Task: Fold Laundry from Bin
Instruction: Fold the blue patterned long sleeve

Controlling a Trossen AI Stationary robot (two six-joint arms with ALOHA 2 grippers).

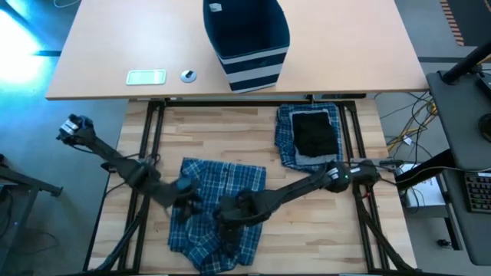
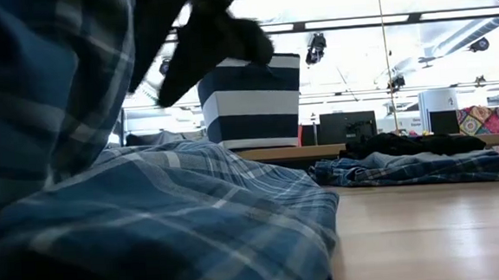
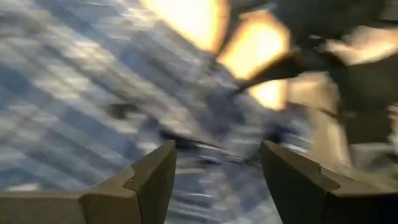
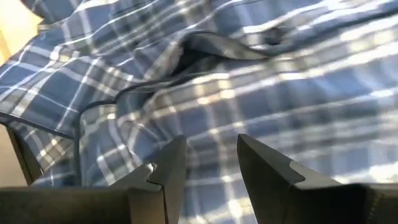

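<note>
Here both grippers sit over the plaid garment (image 1: 219, 211) spread at the table's near middle: the left gripper (image 1: 186, 201), fingers spread, at its left side; the right gripper (image 1: 230, 213), fingers apart with nothing between them, near its centre. The low view is partly blocked by plaid. Bare wood (image 1: 222, 134) separates garment from bin (image 1: 245, 38); a folded pile (image 1: 311, 136) lies right.

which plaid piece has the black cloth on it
The folded plaid piece at the table's far right, black cloth on top; the spread plaid garment under both grippers carries none.
</note>
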